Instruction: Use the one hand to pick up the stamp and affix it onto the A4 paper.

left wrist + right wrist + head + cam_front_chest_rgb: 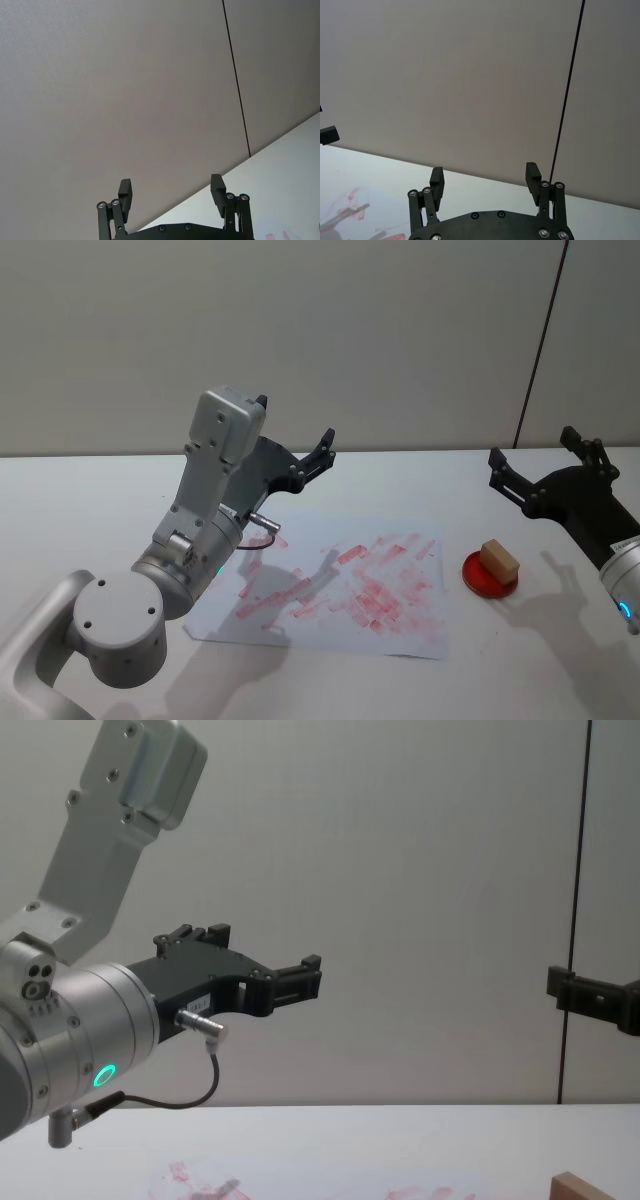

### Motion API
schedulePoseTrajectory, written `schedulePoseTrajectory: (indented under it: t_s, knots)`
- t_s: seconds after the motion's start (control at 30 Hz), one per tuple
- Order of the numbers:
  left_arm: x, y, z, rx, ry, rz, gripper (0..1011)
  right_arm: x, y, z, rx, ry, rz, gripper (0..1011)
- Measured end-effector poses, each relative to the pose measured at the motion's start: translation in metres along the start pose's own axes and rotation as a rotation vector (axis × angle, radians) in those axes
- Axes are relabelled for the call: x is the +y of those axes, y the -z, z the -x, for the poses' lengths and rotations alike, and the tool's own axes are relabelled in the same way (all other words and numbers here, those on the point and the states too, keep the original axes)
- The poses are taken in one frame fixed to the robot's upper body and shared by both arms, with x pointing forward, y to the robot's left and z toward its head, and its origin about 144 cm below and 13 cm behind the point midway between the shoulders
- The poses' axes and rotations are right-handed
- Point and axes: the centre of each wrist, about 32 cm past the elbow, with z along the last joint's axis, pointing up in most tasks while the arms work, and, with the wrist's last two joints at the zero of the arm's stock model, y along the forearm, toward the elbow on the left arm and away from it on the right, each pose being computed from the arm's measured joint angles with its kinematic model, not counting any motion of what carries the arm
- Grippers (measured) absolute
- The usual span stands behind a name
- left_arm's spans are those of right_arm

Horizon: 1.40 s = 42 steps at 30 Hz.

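The stamp (500, 558), a small tan wooden block, rests on a round red ink pad (488, 580) to the right of the A4 paper (330, 585); its corner also shows low in the chest view (585, 1188). The white sheet lies flat, covered in pink-red prints. My right gripper (532, 447) hovers open above the table, behind and to the right of the stamp, with nothing between its fingers (485, 175). My left gripper (295, 420) is raised over the paper's far left part, open and empty (170, 187), pointing at the back wall (300, 975).
The white tabletop (90, 490) stretches around the sheet. A plain grey wall (400, 330) with a dark vertical seam rises behind the table. The left arm's bulky silver joints (150, 590) stand over the paper's near-left corner.
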Motion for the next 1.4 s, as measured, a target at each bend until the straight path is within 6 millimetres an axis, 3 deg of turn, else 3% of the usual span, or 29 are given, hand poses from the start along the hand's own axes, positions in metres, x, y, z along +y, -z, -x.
schedulePoseTrajectory:
  t_s: [1.1, 1.4]
  knots:
    - [0.0000, 0.0000, 0.0000, 0.000, 0.000, 0.000, 1001, -0.0002, 0.0001, -0.0006, -0.001, 0.001, 0.001, 1001]
    - [0.0000, 0.0000, 0.0000, 0.000, 0.000, 0.000, 1001, -0.0093, 0.0025, -0.0054, -0.002, 0.008, 0.040, 1001]
